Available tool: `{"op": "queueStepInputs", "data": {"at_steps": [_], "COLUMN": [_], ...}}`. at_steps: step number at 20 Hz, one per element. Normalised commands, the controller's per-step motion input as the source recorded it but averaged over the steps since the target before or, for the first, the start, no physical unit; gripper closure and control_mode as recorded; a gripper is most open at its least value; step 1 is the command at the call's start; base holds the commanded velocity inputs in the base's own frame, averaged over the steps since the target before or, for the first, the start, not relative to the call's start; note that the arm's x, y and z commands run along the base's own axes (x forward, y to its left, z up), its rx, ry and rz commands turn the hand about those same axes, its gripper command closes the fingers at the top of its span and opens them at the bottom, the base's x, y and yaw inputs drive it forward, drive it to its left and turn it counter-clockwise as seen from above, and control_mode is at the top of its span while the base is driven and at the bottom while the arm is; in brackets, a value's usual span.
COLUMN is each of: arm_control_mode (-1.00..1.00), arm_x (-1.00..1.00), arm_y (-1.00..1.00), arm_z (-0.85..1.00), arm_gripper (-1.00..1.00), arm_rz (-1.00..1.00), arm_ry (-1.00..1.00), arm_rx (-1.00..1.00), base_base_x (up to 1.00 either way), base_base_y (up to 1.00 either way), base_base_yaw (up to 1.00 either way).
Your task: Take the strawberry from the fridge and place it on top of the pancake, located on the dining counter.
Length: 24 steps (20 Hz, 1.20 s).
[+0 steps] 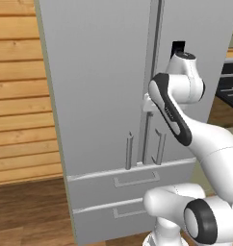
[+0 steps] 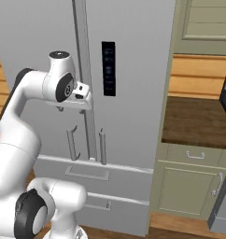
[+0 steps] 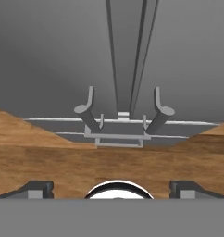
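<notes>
Fingertips [image 3: 37, 189] of the hand [image 3: 112, 190] stand spread wide with nothing between them, the hand raised close before the fridge [image 1: 99, 96] at the seam between its two upper doors. Beyond, both doors are shut, their bar handles [image 3: 88, 113] flanking the seam above two closed drawers [image 1: 133, 180]. A wooden counter [image 2: 199, 121] sits further right.

The fridge [image 2: 133, 93] stands shut, a dark panel [image 2: 108, 68] on its right door. The arm's hand [image 2: 80, 95] sits against the door seam, left of that panel, above the two bar handles [image 2: 102, 147]. Two drawers [image 2: 115, 184] lie at the fridge's foot. Right of the fridge, a wooden counter [image 2: 196, 121] tops green cabinets [image 2: 189, 186].
</notes>
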Motion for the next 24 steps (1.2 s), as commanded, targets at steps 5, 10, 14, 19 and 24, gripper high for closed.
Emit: {"op": "queueStepInputs", "data": {"at_steps": [5,10,14,19,24], "arm_control_mode": [-1.0,-1.0,-1.0,-1.0,-1.0], "arm_x": [-0.01,0.08,0.18,0.19,0.31], "arm_y": [-0.32,-0.39,-0.36,-0.31,-0.06], "arm_z": [-0.49,-0.78,-0.54,-0.45,-0.26], "arm_gripper": [-1.0,-1.0,-1.0,-1.0,-1.0], "arm_rz": [0.0,0.0,0.0,0.0,0.0], "arm_ry": [0.01,0.04,0.0,-0.05,-0.13], "arm_rx": [0.01,0.01,0.05,0.04,0.02], "base_base_x": [0.0,0.0,0.0,0.0,0.0], "base_base_y": [0.0,0.0,0.0,0.0,0.0], "base_base_yaw": [0.0,0.0,0.0,0.0,0.0]}}
